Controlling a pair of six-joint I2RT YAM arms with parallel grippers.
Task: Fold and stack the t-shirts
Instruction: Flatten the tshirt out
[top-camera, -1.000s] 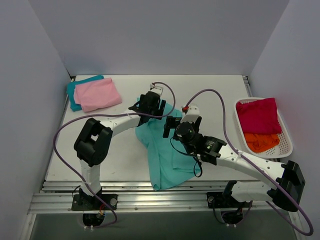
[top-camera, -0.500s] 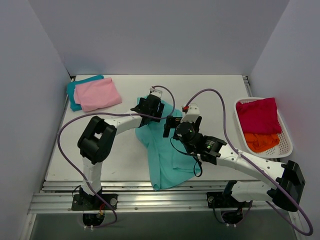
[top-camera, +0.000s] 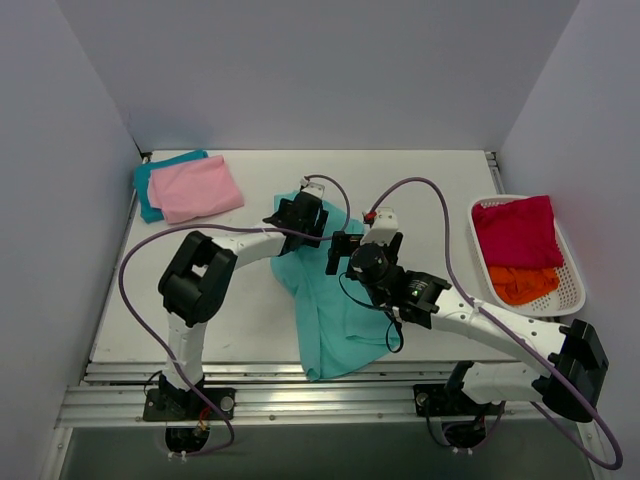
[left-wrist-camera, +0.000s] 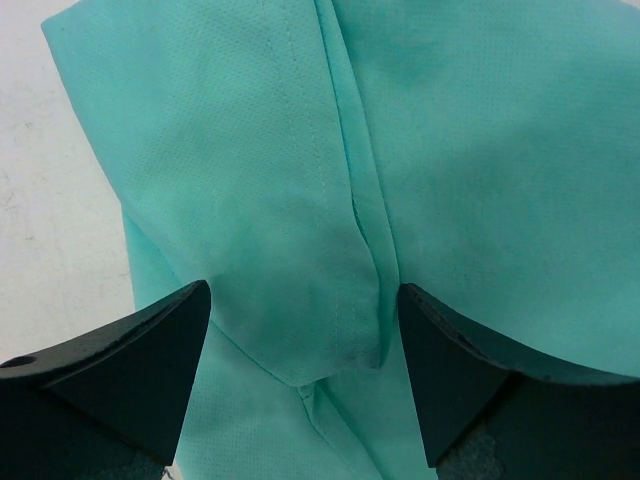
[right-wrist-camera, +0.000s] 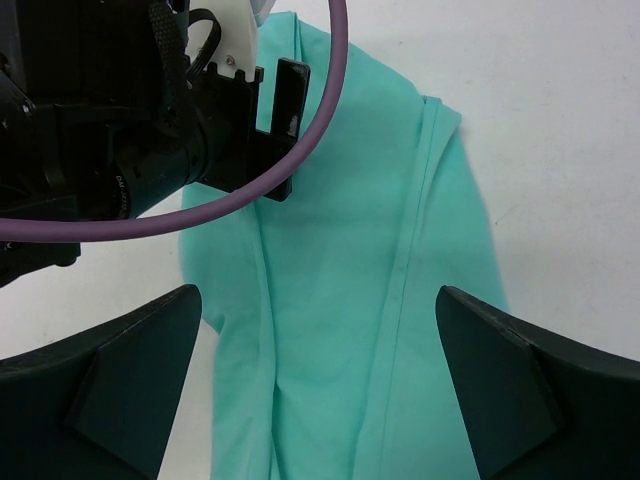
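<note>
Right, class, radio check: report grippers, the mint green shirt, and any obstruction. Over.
Left gripper open, low over mint green t-shirt, nothing held. Right gripper open, above same shirt. Shirt rumpled, unfolded. Left gripper sits close ahead of right.

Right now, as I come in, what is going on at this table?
The left claw and the right claw both hang open over the far end of a mint green cloth t-shirt that lies rumpled on the table, gripping nothing. A folded pale pink t-shirt sits on a teal blue one in the far left corner. A crimson t-shirt and an orange one wait in the white plastic basket at the right.
</note>
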